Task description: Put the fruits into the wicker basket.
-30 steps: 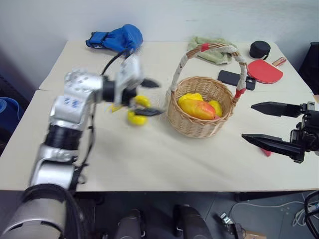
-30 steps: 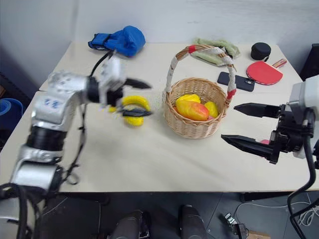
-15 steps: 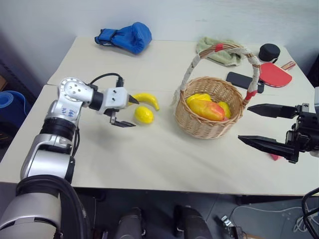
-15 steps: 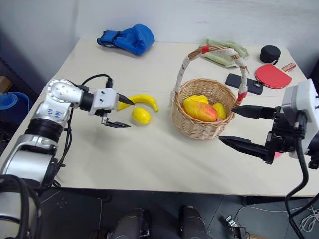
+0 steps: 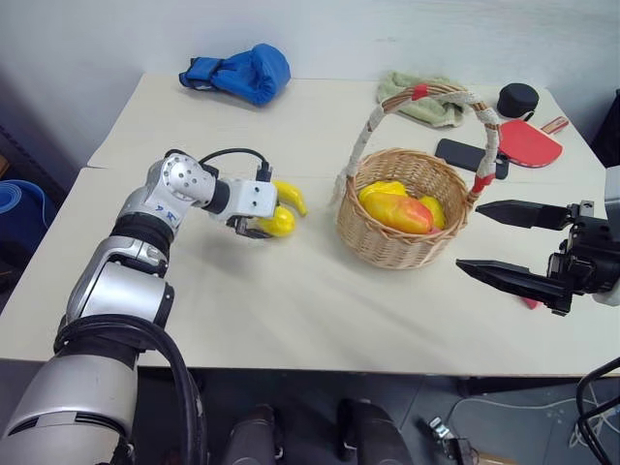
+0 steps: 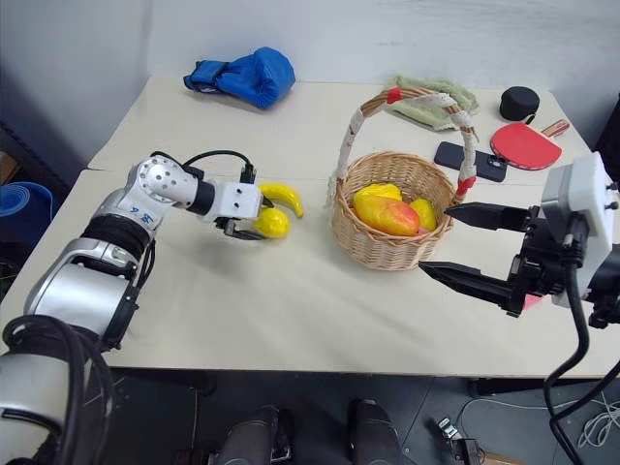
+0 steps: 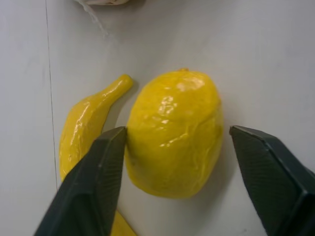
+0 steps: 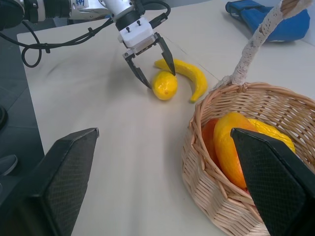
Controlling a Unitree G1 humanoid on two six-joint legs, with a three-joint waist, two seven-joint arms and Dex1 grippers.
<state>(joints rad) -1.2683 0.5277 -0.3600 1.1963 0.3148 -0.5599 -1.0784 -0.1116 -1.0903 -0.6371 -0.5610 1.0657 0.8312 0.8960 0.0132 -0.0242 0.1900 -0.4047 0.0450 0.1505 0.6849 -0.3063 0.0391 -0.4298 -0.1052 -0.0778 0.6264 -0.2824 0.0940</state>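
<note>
A round yellow lemon lies on the table beside a curved yellow banana, left of the wicker basket. My left gripper is open and straddles the lemon. In the left wrist view one finger touches the lemon, while the other finger stands a little off it. The basket holds a mango and other yellow fruit. My right gripper hovers open and empty to the right of the basket.
At the back of the table lie a blue boxing glove, a green cloth, a black phone, a red paddle and a black round object. A small reddish block sits under the right gripper.
My left gripper has come forward and down onto the lemon, and its jaws have narrowed around it. The right gripper has kept still. The camera view shifted slightly.
</note>
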